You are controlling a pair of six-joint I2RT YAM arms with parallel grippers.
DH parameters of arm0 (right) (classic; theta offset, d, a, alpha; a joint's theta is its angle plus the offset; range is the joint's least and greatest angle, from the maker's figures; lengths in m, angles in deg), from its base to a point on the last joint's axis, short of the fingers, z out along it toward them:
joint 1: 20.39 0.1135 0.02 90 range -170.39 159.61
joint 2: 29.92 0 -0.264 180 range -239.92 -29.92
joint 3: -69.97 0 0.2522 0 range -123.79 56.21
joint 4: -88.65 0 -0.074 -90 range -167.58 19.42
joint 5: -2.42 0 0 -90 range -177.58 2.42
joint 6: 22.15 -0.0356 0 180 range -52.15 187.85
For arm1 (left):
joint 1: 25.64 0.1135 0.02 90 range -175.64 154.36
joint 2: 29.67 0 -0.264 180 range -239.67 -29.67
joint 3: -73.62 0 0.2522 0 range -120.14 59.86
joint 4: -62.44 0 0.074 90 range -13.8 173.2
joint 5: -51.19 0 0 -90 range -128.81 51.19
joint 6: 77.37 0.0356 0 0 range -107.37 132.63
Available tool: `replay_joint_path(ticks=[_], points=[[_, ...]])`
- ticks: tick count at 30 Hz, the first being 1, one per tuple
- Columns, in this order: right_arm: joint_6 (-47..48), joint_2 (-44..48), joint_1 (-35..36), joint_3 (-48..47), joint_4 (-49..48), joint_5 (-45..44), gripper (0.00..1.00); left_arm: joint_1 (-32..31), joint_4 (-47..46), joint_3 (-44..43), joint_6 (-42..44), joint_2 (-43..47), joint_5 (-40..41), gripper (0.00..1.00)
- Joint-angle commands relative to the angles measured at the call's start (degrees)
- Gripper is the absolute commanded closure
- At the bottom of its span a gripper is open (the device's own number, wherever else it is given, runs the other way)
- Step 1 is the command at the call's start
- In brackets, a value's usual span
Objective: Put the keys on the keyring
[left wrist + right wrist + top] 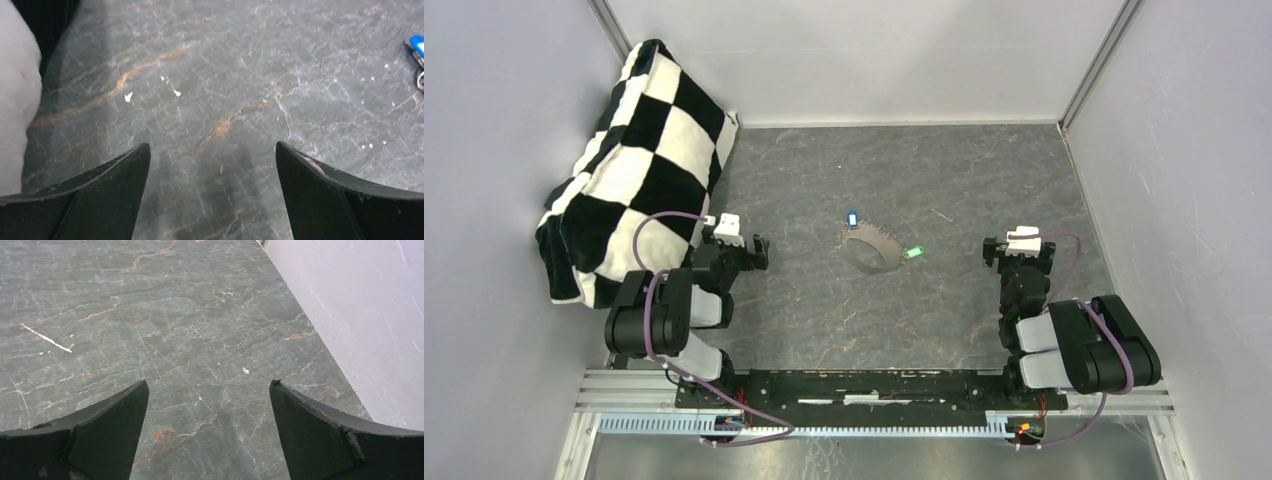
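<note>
This looks like a robotics lab, a closed test cell rather than anyone's home. Plain pale panels (904,60) wall in three sides, held by bare aluminium posts (1099,65) at the corners. Two black robot arms (669,310) are bolted to a slotted metal rail (824,425) at the near edge of a slate-patterned table (944,320), with purple cables (669,213) looping off them. A checkered cushion (639,150) slumps in the far left corner.
</note>
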Motion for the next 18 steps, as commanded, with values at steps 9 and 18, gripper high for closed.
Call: replay_joint_path(ticks=[9, 18], points=[[1.86, -0.19, -0.08, 4.75, -3.19, 3.08, 0.02, -0.17, -8.32, -1.6, -1.71, 0.2, -1.1, 0.0], [1.86, -0.12, -0.08, 4.76, -3.06, 3.07, 0.02, -0.17, -7.17, -2.21, -1.71, -0.01, -1.06, 0.0]])
